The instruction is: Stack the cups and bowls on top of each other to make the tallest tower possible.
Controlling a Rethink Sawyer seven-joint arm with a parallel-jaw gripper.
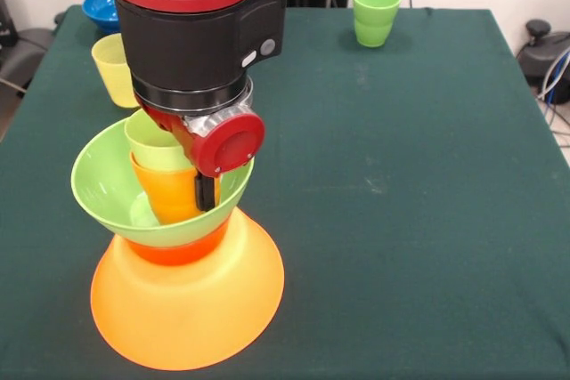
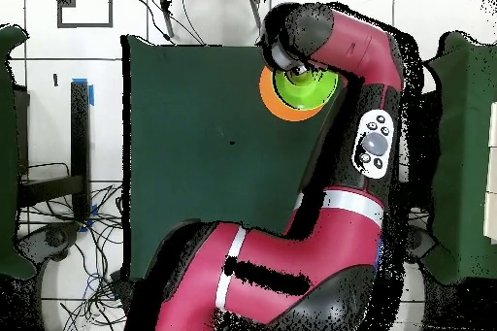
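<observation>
Tower (image 1: pixel 183 282) first, because it stands nearest to me at the front of the dark green table (image 1: pixel 401 220). At the bottom is the very big orange bowl (image 1: pixel 187 309), turned upside down so its wide rim sits on the cloth. On top of it is a small orange-red bowl (image 1: pixel 178 253); only a thin band of it shows. In that one rests the lime green bowl (image 1: pixel 102 180), open side up. Inside the green bowl stands an orange cup (image 1: pixel 169 191), and a lime green cup (image 1: pixel 153 141) sits in the orange cup.

The red and black arm (image 1: pixel 200 24) comes down from above, right over the tower. Its gripper (image 1: pixel 207 191) hangs at the right side of the two cups, down inside the green bowl. One dark finger (image 1: pixel 206 193) shows just beside the orange cup. The jaws are closed, but I cannot tell if they hold the cup.

Farther back on the left, a yellow cup (image 1: pixel 113 68) stands on the table, partly behind the arm. Behind it, at the far left corner, is a small blue bowl (image 1: pixel 101 8). Far back on the right, well apart from the rest, stands one darker green cup.

From above, the arm covers much of the tower, and only the orange rim (image 2: pixel 275 104) and some of the green bowl (image 2: pixel 306 89) peek out.
</observation>
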